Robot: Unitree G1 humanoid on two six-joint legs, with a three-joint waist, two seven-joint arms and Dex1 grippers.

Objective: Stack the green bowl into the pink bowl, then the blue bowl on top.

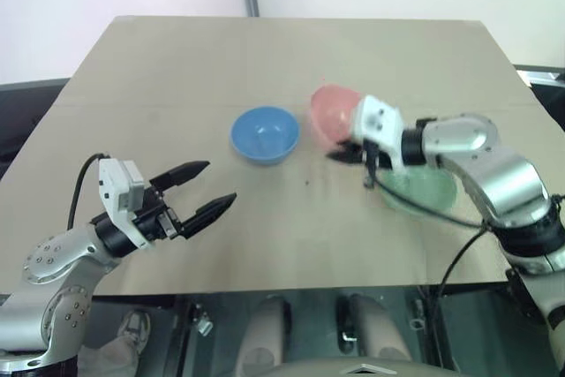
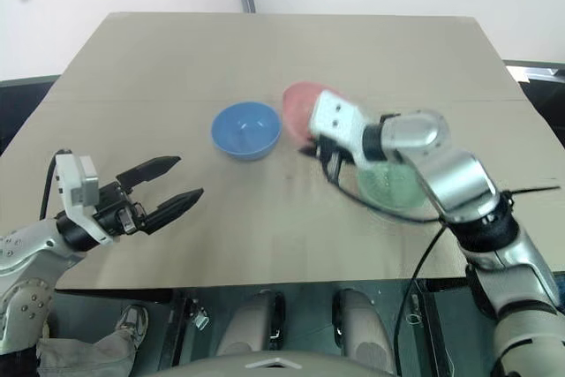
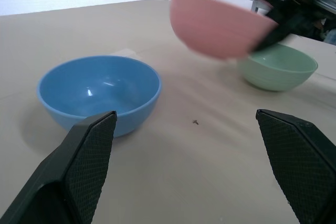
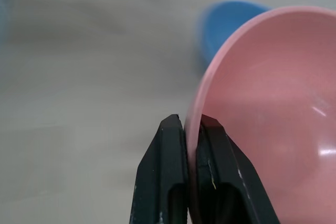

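My right gripper (image 4: 192,129) is shut on the rim of the pink bowl (image 1: 331,112), holding it tilted and lifted off the table, between the other two bowls. The green bowl (image 1: 424,190) rests on the table under my right forearm, partly hidden by it. The blue bowl (image 1: 264,134) sits upright near the table's middle, to the left of the pink one. My left gripper (image 1: 201,189) hangs open over the front left of the table, pointing towards the bowls, with nothing between its fingers.
The blue and green bowls stand on a tan table (image 1: 177,77) whose front edge runs just below both arms. A black cable (image 1: 459,258) loops from my right arm over the table's front right part.
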